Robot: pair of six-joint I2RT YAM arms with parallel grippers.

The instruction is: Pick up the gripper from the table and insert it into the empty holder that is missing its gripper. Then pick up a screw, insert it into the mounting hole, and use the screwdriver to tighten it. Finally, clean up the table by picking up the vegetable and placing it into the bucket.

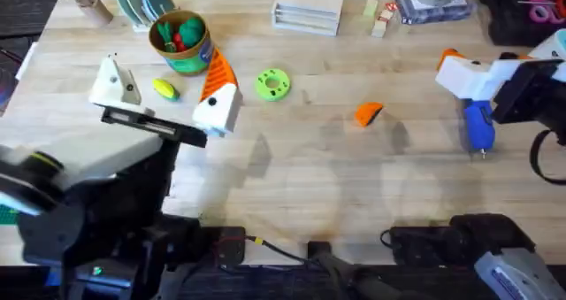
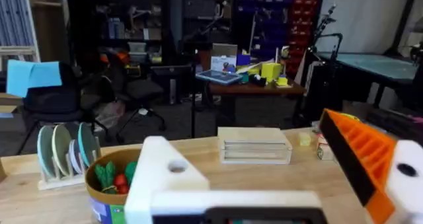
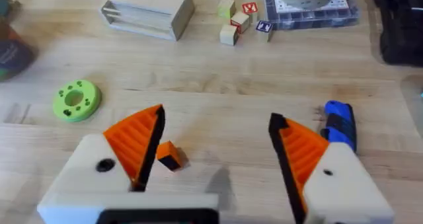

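Orange gripper (image 1: 369, 113), the loose wedge-shaped fingertip, lies flat on the bare wood near the table's middle, untouched by either arm; in the right wrist view (image 3: 168, 155) it sits between that arm's two orange pads.

At about 3 o'clock from it the blue screwdriver (image 1: 478, 125) lies on the table, bit toward the near edge. The right gripper (image 3: 218, 161) hangs over this stretch with its jaws spread wide and nothing between them; in the overhead view (image 1: 464, 70) it sits at the screwdriver's 12 o'clock end.

At about 9 o'clock from the wedge a flat bright-green ring (image 1: 272, 84) rests on the wood. Farther the same way the left gripper (image 1: 168, 92) is spread wide with nothing held: one mount carries a ribbed orange tip, while the other is the empty holder (image 1: 114, 84), a bare white block. The yellow vegetable (image 1: 165, 89) lies between these two fingers. At its 12 o'clock stands the bucket (image 1: 181, 42), holding red and green toys.
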